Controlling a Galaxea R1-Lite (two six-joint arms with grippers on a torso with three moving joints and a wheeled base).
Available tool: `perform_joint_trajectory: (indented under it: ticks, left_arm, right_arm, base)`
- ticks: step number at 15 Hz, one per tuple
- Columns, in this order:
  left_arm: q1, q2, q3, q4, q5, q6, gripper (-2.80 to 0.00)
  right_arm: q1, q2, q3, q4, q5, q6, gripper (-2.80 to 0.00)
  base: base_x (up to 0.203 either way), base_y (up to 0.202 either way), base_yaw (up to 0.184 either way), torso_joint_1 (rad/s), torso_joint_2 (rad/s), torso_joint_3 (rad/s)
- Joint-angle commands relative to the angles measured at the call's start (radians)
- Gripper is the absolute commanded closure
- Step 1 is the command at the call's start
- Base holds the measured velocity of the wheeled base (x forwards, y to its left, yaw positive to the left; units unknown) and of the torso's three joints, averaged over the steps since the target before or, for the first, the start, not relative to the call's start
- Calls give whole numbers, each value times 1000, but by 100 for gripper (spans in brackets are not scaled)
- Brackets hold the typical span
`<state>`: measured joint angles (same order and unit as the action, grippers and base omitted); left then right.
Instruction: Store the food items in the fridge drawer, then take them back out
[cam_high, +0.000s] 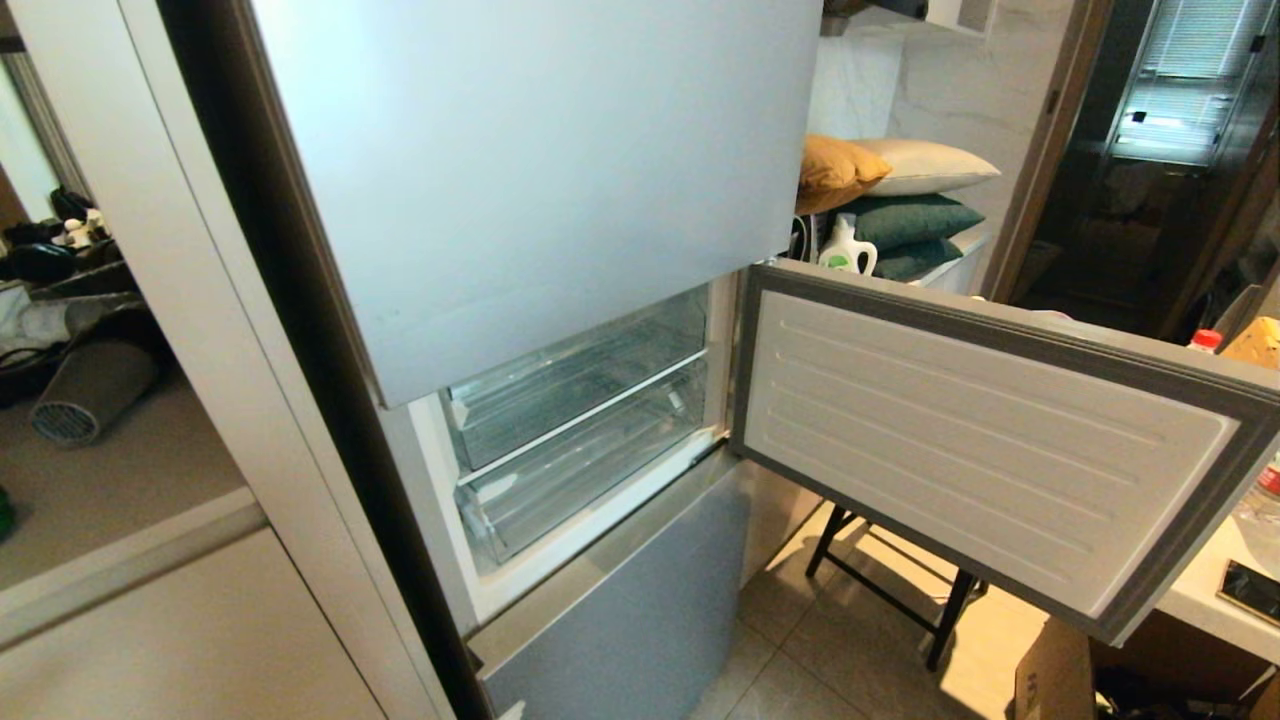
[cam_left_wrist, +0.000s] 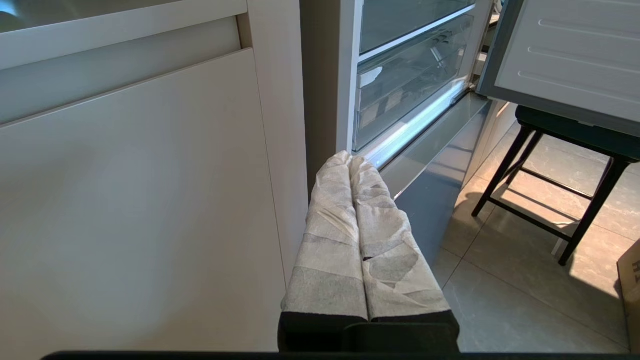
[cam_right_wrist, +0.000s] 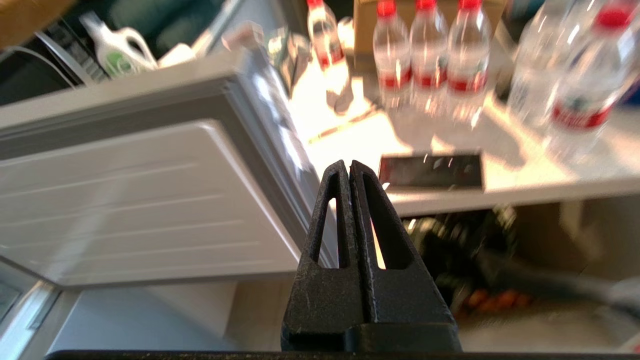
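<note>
Fingers pressed together and empty on both: right gripper (cam_right_wrist: 349, 167) aimed past the open fridge door (cam_right_wrist: 150, 200) toward a table (cam_right_wrist: 525, 185) of water bottles (cam_right_wrist: 430, 55); left gripper (cam_left_wrist: 350, 159) parked low by the cabinet (cam_left_wrist: 125, 200). Fridge drawer (cam_high: 590, 455) sits pushed in, apparently empty. Pepper and potato not visible. Storing seemingly not begun.

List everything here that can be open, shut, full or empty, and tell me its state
Fridge door: swung wide open.
Upper drawer: pushed in, no food visible.
Lower drawer: pushed in, no food visible.
Left gripper: shut, empty, beside the cabinet.
Right gripper: shut, empty, near the door's edge.
Bottles: capped, on the counter.
</note>
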<state>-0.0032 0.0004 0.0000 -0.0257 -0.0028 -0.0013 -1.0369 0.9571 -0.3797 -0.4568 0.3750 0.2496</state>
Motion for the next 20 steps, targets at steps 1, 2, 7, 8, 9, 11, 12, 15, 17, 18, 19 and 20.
perform_joint_trajectory:
  ticks: [1, 2, 7, 8, 9, 11, 12, 15, 17, 18, 19, 20]
  left_arm:
    - [0, -2, 10, 0, 0, 0, 0]
    - [0, -2, 10, 0, 0, 0, 0]
    - [0, -2, 11, 0, 0, 0, 0]
    - [0, -2, 11, 0, 0, 0, 0]
    - [0, -2, 10, 0, 0, 0, 0]
    - [0, -2, 11, 0, 0, 0, 0]
    - [0, -2, 11, 0, 0, 0, 0]
    - [0, -2, 11, 0, 0, 0, 0]
    - [0, -2, 11, 0, 0, 0, 0]
    - [0, -2, 11, 0, 0, 0, 0]
    - [0, -2, 11, 0, 0, 0, 0]
    - [0, -2, 11, 0, 0, 0, 0]
  right_arm:
    - [-52, 179, 9, -59, 39, 1, 0]
    - [-57, 244, 12, -114, 49, 1, 0]
    - [-32, 464, -42, -267, 89, -1, 0]
    - [-28, 506, -77, -269, 91, -2, 0]
    - [-23, 553, -123, -270, 92, -2, 0]
    - [-8, 639, -214, -271, 93, -2, 0]
    - [7, 682, -251, -272, 94, -2, 0]
    - [75, 767, -319, -273, 162, -3, 0]
    - [110, 799, -346, -273, 173, -3, 0]
    - [122, 822, -368, -273, 173, -3, 0]
    - [131, 847, -393, -273, 173, -3, 0]
    - [134, 865, -413, -273, 171, -3, 0]
  base:
    - [0, 0, 0, 0, 0, 0]
    - [0, 0, 0, 0, 0, 0]
    - [0, 0, 0, 0, 0, 0]
    - [0, 0, 0, 0, 0, 0]
    - [0, 0, 0, 0, 0, 0]
    - [0, 0, 0, 0, 0, 0]
    - [0, 0, 0, 0, 0, 0]
    - [0, 0, 0, 0, 0, 0]
    - [0, 0, 0, 0, 0, 0]
    - [0, 0, 0, 0, 0, 0]
    - [0, 0, 0, 0, 0, 0]
    - [0, 0, 0, 0, 0, 0]
